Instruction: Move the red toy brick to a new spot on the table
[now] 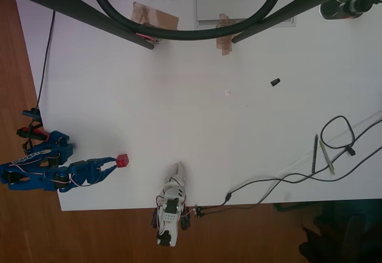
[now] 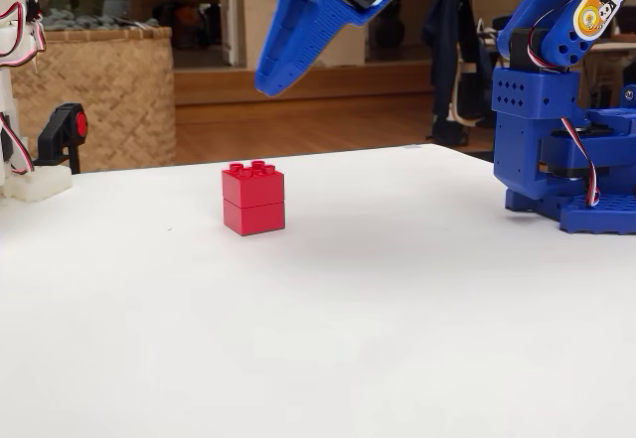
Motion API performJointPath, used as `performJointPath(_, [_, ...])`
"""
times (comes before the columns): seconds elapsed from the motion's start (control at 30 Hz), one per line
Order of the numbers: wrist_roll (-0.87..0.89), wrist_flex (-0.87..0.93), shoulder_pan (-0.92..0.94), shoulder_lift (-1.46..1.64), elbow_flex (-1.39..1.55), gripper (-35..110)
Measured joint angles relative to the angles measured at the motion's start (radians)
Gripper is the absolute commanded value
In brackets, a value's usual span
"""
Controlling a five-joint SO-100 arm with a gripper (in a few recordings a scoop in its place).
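The red toy brick (image 1: 123, 160) (image 2: 253, 198) stands upright on the white table (image 1: 227, 132) (image 2: 378, 299), near its left front corner in the overhead view. In the fixed view nothing touches it. My blue gripper (image 1: 112, 164) (image 2: 271, 80) hangs just above it and slightly to one side, pointing down at it. In the overhead view the tips reach the brick's left edge, and a narrow gap shows between the two fingers. Nothing is held between them.
My blue base (image 2: 556, 160) stands close to the brick on the right of the fixed view. A white arm (image 1: 172, 200) sits at the front edge. A small black piece (image 1: 275, 82), cables and pens (image 1: 322, 154) lie to the right; tape patches (image 1: 156, 17) sit at the back.
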Motion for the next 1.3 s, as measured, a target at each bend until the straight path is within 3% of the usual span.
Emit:
performJointPath(0.17, [-0.149, -0.143, 0.054, -0.032, 0.075, 19])
performJointPath(0.6, [-0.308, -0.365, 0.143, -0.046, 0.293, 31])
performJointPath(0.9, [-0.356, -0.552, 0.204, -0.152, 0.302, 33])
performJointPath(1.3, [-0.285, -0.629, 0.227, -0.245, 0.336, 30])
